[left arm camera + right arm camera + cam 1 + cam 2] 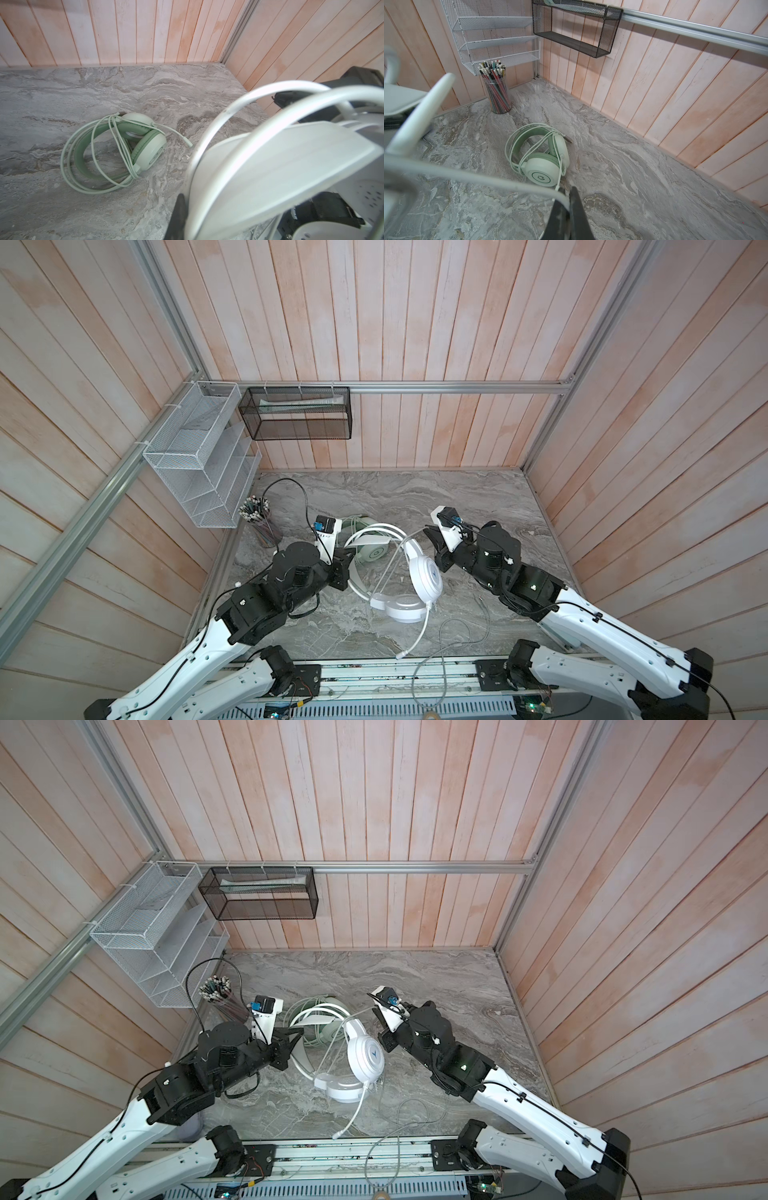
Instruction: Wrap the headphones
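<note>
I'm finding the far right counter [436,497] open; pencil cup [261,526] and white rack [199,472] are crowding the far-left corner, the mint headset [149,149] is blocking the middle, loose cable [398,1135] trailing near.

Both arms reach in from the near edge, elbows bent, wrists turned toward each other. I note the left gripper [349,551] clamped on the strap of the white headset [424,576]. The right gripper [568,204] has its jaws pinched together on a thin white cable [477,178], fingertips angled downward.
</note>
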Robot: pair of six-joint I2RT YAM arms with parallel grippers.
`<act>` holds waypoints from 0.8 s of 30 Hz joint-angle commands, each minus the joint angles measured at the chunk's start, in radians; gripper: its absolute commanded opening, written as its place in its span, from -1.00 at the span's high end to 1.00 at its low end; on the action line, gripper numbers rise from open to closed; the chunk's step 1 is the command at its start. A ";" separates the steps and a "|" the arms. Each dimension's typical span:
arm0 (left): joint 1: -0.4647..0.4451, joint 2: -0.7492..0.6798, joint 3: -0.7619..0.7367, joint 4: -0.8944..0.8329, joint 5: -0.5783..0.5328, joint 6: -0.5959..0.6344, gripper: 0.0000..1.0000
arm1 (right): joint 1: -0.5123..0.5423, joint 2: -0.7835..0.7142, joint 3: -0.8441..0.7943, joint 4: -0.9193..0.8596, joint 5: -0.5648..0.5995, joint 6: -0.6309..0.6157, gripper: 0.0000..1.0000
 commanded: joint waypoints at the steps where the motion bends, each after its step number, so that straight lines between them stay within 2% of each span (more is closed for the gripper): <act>1: 0.000 -0.023 0.090 0.118 0.134 -0.102 1.00 | -0.026 -0.008 -0.033 -0.017 0.022 0.032 0.87; 9: 0.002 -0.004 0.173 0.118 0.165 -0.206 1.00 | -0.026 -0.052 -0.090 0.031 -0.051 0.068 0.45; 15: 0.018 0.026 0.243 0.099 0.116 -0.271 1.00 | -0.026 -0.097 -0.163 0.096 -0.119 0.130 0.29; 17: 0.031 0.041 0.268 0.087 0.104 -0.301 1.00 | -0.026 -0.109 -0.193 0.118 -0.158 0.152 0.16; 20: 0.067 0.069 0.309 0.076 0.106 -0.336 1.00 | -0.026 -0.145 -0.249 0.165 -0.180 0.195 -0.07; 24: 0.153 0.103 0.353 0.088 0.166 -0.385 1.00 | -0.026 -0.219 -0.334 0.234 -0.209 0.261 -0.20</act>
